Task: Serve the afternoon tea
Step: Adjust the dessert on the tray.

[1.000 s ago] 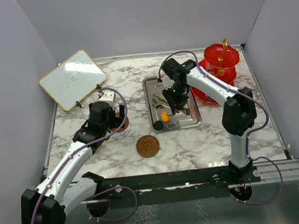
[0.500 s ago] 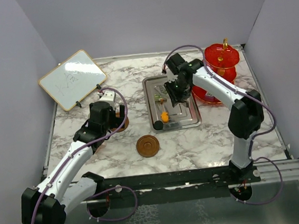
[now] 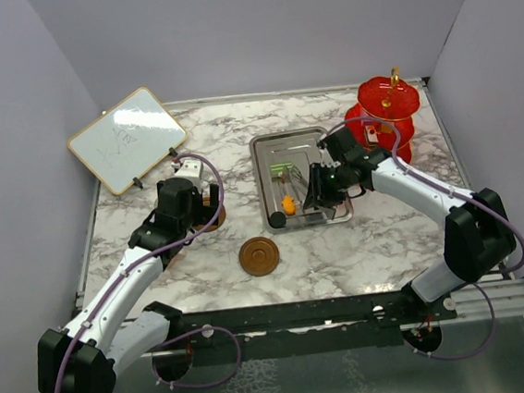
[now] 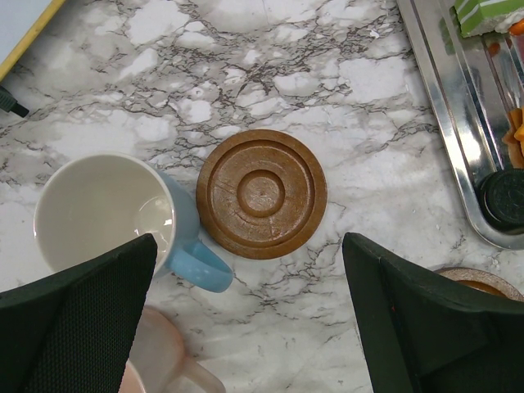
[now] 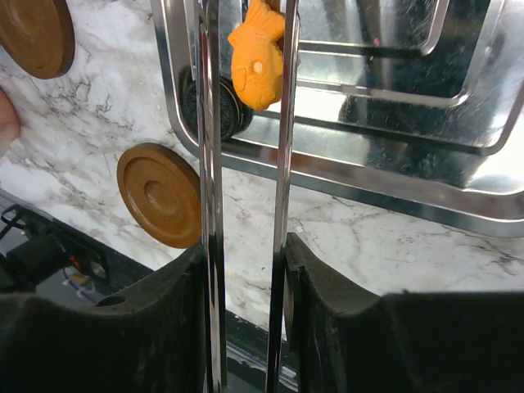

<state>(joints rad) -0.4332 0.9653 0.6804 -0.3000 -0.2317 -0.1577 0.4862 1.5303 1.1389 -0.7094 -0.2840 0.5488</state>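
Sitting in the steel tray's (image 5: 385, 196) 7 o'clock corner, orange fish-shaped cake piece (image 5: 258, 61) lies between the tongs' (image 5: 282, 164) arms, short of the tips, long axis along the blades; blades apart, contact unclear. Black cake piece (image 5: 225, 106) at its 7. Right gripper (image 5: 244, 278) clamps the tongs. Left gripper (image 4: 250, 246) spread wide over saucer (image 4: 261, 193), blue cup (image 4: 106, 213) at 9. Whiteboard (image 3: 127, 140) scribble unreadable.

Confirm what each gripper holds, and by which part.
Right gripper squeezes steel tongs across both arms, back from the tips. Left gripper is open, holding nothing.
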